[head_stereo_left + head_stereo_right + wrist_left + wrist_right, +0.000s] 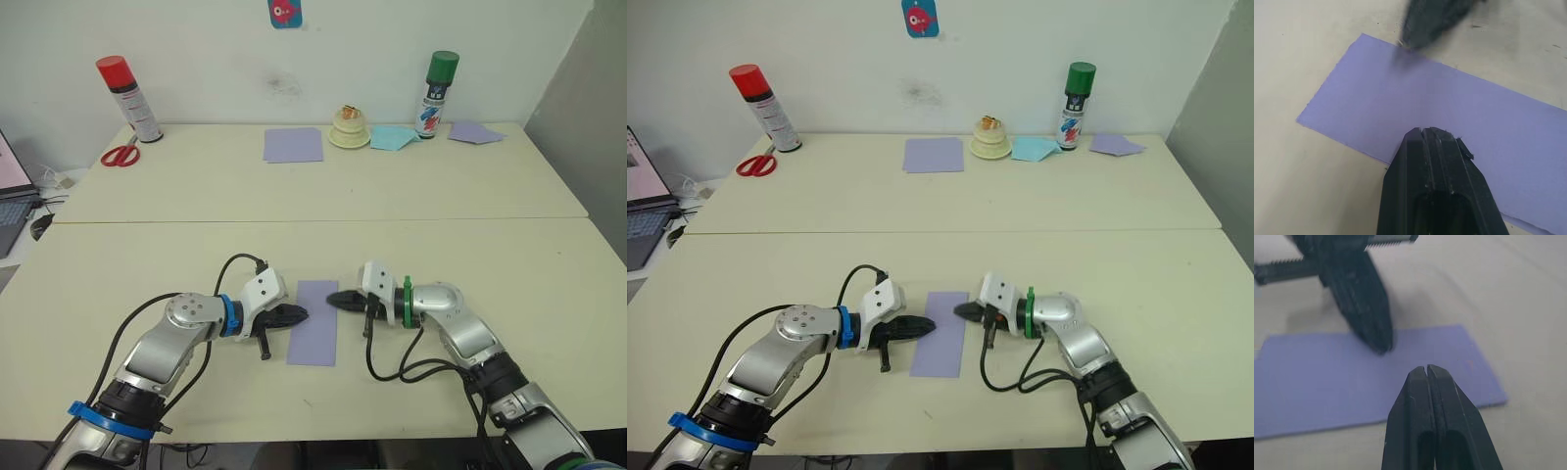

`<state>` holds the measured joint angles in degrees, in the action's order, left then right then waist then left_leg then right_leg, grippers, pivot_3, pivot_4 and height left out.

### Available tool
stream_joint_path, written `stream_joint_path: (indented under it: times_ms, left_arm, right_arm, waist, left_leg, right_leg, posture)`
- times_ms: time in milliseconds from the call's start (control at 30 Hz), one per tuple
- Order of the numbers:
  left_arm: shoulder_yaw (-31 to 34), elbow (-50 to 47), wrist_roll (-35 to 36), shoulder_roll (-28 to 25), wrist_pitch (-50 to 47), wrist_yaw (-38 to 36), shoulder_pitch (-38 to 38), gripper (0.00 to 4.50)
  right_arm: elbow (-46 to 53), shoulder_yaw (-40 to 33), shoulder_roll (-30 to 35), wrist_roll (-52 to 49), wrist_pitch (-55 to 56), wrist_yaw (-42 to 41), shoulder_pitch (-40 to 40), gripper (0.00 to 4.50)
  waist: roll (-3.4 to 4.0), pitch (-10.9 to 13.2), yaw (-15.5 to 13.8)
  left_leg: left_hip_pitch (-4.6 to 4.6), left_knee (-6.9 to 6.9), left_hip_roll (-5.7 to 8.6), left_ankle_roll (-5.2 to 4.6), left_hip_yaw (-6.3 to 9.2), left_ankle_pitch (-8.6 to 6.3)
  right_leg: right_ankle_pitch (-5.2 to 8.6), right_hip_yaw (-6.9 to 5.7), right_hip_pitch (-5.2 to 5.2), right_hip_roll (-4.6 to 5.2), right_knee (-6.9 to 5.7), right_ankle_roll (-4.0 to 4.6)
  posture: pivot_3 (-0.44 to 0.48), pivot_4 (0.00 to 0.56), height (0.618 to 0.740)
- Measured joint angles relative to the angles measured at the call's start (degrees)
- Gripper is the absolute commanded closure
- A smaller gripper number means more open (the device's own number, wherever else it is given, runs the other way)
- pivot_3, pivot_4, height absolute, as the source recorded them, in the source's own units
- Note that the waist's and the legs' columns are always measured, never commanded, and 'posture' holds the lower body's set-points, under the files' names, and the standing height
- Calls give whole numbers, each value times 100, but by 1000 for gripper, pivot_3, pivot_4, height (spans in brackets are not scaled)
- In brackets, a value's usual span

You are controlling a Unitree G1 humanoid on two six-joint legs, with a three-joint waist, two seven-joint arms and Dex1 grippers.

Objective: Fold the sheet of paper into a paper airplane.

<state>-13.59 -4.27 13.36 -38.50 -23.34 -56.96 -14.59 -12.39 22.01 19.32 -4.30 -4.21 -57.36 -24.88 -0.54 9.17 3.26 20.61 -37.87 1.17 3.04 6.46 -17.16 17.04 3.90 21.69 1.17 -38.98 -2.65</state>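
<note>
The sheet of paper (314,322) is laid flat on the near table (509,264), in the lower centre of the left eye view, as a narrow lavender strip with its long edges running away from the robot. The left gripper (300,313) is positioned at the strip's left long edge, its fingers pressed together with the tips over the paper; actual contact with the sheet cannot be confirmed. The right gripper (333,298) is positioned at the upper right edge of the strip, its fingers likewise brought together and clamped on nothing.

Along the far table edge, in the upper part of the frame, the following are arranged: a red-capped spray can (128,98) and red scissors (120,154) at upper left, a second lavender sheet (292,145) at upper centre, a cream-coloured cake-like ornament (349,128), a pale blue paper piece (394,138), a green-capped spray can (436,94) and a folded lavender paper (474,133) at upper right.
</note>
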Motion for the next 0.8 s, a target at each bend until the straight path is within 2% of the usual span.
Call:
stream_joint_path:
  times_ms: [233, 533, 800]
  left_arm:
    - [2, 1, 0, 0, -1, 3, 1, 4500]
    - [-18, 12, -2, -1, -5, 8, 19, 4500]
    - [-13, 9, -1, 0, -5, 11, 35, 4500]
  right_arm:
    - [-19, 106, 52, 248, 224, 48, -22, 4463]
    - [-844, 112, -137, 638, 492, 782, -579, 4463]
    - [-1284, -137, -288, 592, 628, 1106, -765, 4463]
  waist:
    - [-2, -2, 0]
    - [-5, -4, 3]
    - [-5, -5, 1]
  left_leg:
    - [-4, 0, -1, 0, 1, 0]
    - [-30, 3, -1, 0, 2, 0]
    - [-29, 4, -1, 0, 2, 0]
  right_leg:
    - [0, -1, -4, -1, 1, 0]
    - [1, -2, -31, -4, 3, 2]
    - [2, -1, -30, -4, 3, 2]
  posture:
    - [0, 150, 740]
    - [0, 150, 740]
    - [0, 150, 740]
